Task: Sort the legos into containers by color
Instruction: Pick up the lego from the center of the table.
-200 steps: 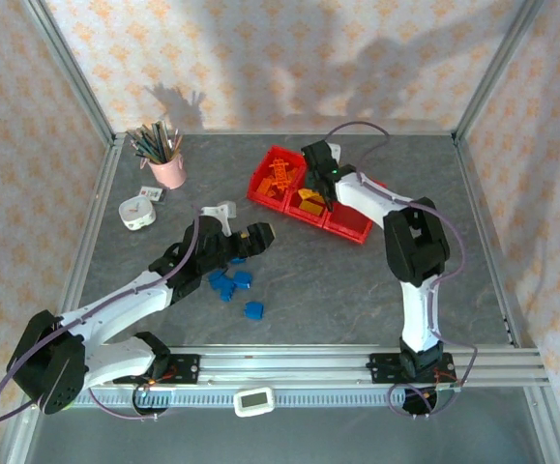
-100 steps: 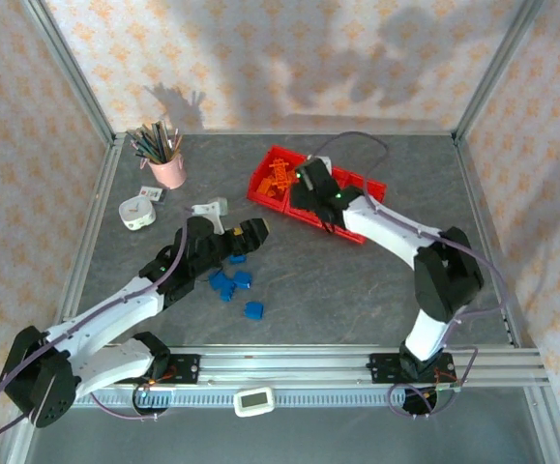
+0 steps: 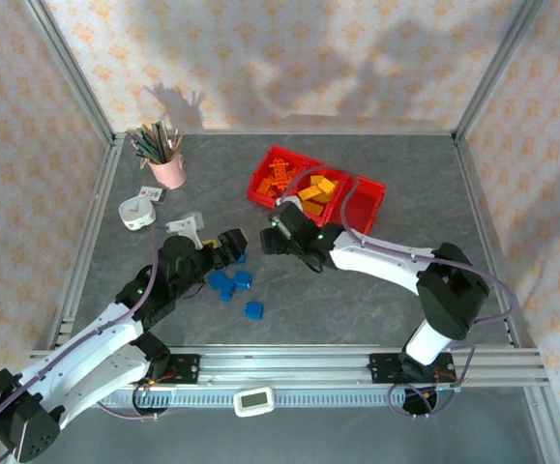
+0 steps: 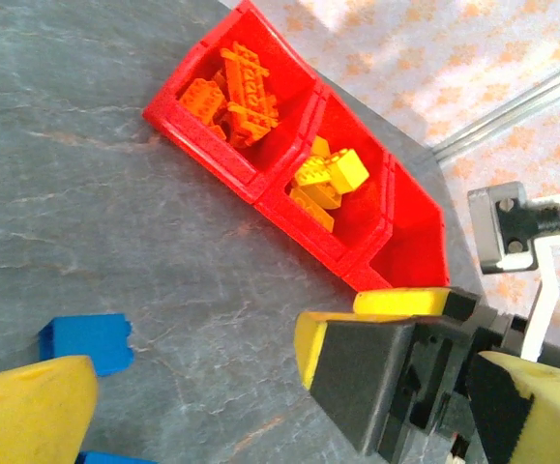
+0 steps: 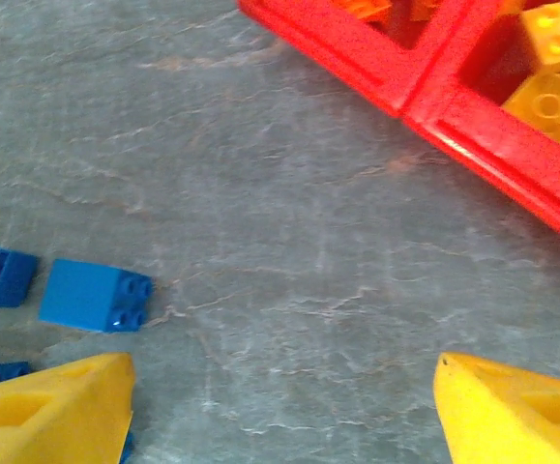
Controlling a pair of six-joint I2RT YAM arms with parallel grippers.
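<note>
The containers (image 3: 314,196) are three joined red bins at the back centre. Deep orange legos (image 3: 278,174) fill the left bin, yellow legos (image 3: 315,188) the middle one, and the right bin (image 3: 364,198) looks bare. Several blue legos (image 3: 227,282) lie on the grey table, one apart (image 3: 252,310). My left gripper (image 3: 229,242) is open just behind them. My right gripper (image 3: 275,237) faces it, close by and low over the table, open with nothing in it. In the right wrist view the open right gripper (image 5: 284,396) has a blue lego (image 5: 96,295) by its left finger (image 5: 57,406). The left wrist view has a blue lego (image 4: 86,340) and the containers (image 4: 289,198).
A pink pencil cup (image 3: 168,169) and a white clock (image 3: 136,213) stand at the back left. A white device (image 3: 254,399) sits on the front rail. Metal frame posts edge the table. Bare table lies right of the blue legos.
My right gripper left the middle bin and came toward the near left, beside the blue legos, its jaws widening. My left arm drew back a little to the left.
</note>
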